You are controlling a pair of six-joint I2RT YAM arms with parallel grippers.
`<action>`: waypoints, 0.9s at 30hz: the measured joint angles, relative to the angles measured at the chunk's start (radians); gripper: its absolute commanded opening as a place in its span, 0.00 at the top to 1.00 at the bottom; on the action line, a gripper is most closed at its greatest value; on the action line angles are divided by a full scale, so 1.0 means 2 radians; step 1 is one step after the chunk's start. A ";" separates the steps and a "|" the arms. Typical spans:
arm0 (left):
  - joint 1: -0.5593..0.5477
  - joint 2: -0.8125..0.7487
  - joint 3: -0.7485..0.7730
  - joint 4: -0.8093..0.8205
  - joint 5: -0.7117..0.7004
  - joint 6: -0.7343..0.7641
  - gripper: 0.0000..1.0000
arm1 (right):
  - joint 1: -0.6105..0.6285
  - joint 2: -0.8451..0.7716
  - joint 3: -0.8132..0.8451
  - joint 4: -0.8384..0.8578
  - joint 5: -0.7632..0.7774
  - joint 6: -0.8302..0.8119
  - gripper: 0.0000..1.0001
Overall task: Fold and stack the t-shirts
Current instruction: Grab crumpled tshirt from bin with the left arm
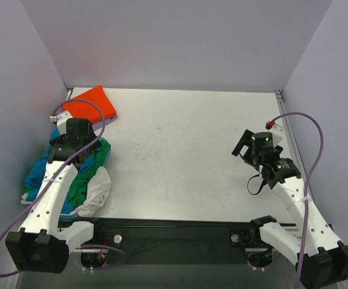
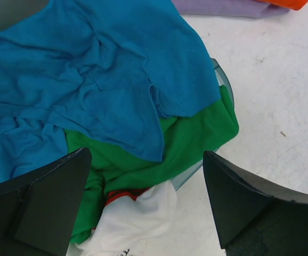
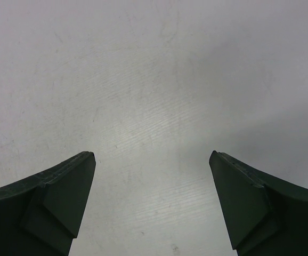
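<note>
We've got the left gripper [image 2: 146, 154] spread wide, holding nothing, hanging above the shirt pile at the left edge of the desk [image 1: 180, 150]. The right gripper [image 3: 151, 154] is equally wide and holding nothing. It's over bare desk on the right side, well apart from all the cloth.

Pile, as we read it from the left wrist view:
- teal-blue t-shirt [image 2: 90, 80] on top, crumpled and unfolded, spreading toward the left edge. It lies below the left gripper's fingers, not touched as far as we can tell.
- green t-shirt [image 2: 196, 133] directly under it, sticking out on the right and near sides.
- white t-shirt [image 2: 143, 213] at the near end, bunched, touching the green one. A thin red strip [image 2: 123, 194] shows where the two meet; we can't tell what it belongs to.
- a translucent curved rim [image 2: 188, 175] peeks out under the green cloth; we can't tell what that is either.

The orange t-shirt [image 1: 93, 102] lies at the far left corner of the desk, flatter than the rest. The lavender t-shirt [image 2: 223, 6] lies beneath it, only an edge showing. Both sit just beyond the pile, near the teal-blue one; we can't tell whether they touch it.

Nothing in the pile is folded. All five shirts are on the left side of the desk.
</note>
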 measured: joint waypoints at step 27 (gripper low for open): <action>0.107 0.187 -0.030 0.109 0.101 0.011 0.72 | 0.000 0.057 0.019 0.013 0.006 -0.016 0.06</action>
